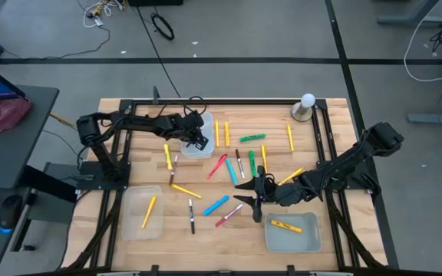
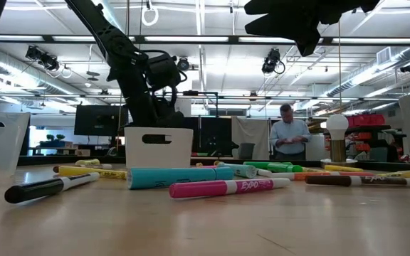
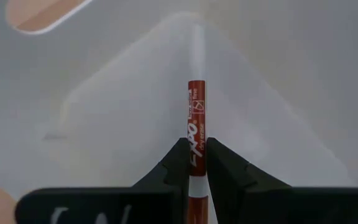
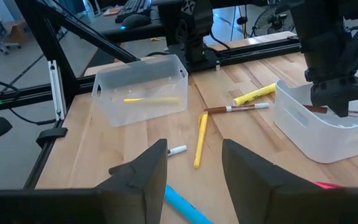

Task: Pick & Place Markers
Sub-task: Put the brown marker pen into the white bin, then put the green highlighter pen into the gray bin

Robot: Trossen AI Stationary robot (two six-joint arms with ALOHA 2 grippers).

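Between matte black fingers point(image 3: 176, 163), slim glossy marker point(image 3: 195, 124).

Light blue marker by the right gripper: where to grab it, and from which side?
Mid-barrel, from straight above. The light blue marker lies flat and diagonal on the table, so turn the right gripper until its open fingers straddle the barrel crosswise. A pink marker lies alongside, apart from it; the finger on that side probably needs care.

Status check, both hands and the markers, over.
Left hand shut on red-and-white marker over the clear plastic tray. Right hand open above scattered markers. Nothing blocking.
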